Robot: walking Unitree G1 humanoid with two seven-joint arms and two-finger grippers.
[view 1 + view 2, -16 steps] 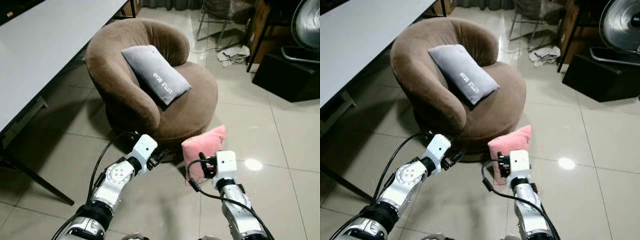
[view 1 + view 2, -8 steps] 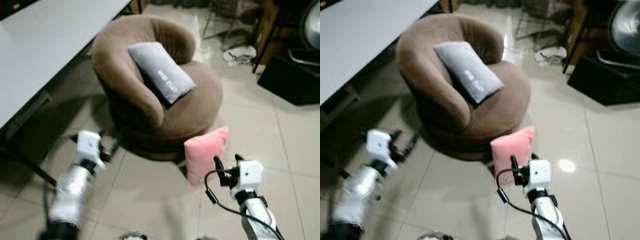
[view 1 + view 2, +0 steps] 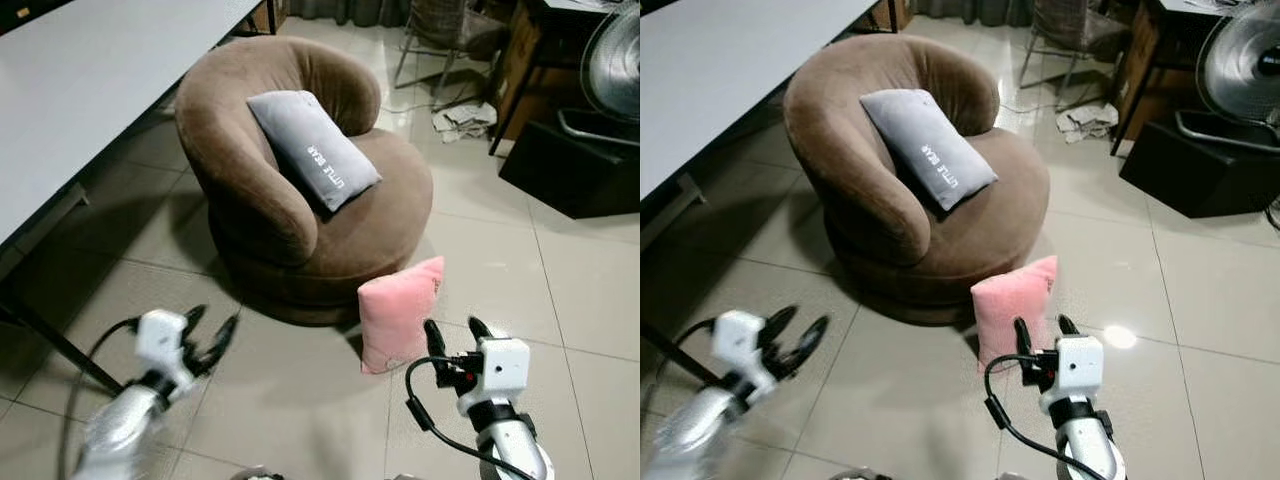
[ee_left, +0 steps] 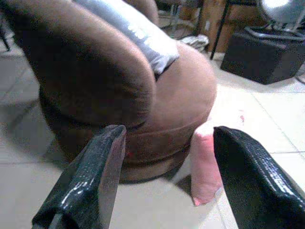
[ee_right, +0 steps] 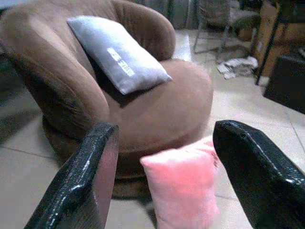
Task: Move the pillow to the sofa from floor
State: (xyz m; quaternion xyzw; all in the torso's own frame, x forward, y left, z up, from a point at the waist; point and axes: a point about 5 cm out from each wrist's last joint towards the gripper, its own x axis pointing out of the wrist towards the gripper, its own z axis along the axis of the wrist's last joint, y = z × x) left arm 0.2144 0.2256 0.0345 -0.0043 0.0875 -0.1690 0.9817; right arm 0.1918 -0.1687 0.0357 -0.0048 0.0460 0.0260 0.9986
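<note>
Pink square pillow (image 3: pixel 398 311) stands on tiled floor (image 3: pixel 560 290) against our round brown sofa (image 3: pixel 300 190); our right gripper (image 3: pixel 451 335) and left gripper (image 3: pixel 210 330) hover spread, apart from it.

A grey cushion (image 3: pixel 314 148) lies at twelve o'clock. A white table (image 3: pixel 90 80) spans ten o'clock. A fan (image 3: pixel 1243 65) and black box (image 3: pixel 1200 170) stand at two o'clock.

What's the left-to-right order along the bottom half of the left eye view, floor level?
left gripper → pink pillow → right gripper. The pillow stands on the floor against the brown sofa; both grippers have their fingers open and hold nothing.
</note>
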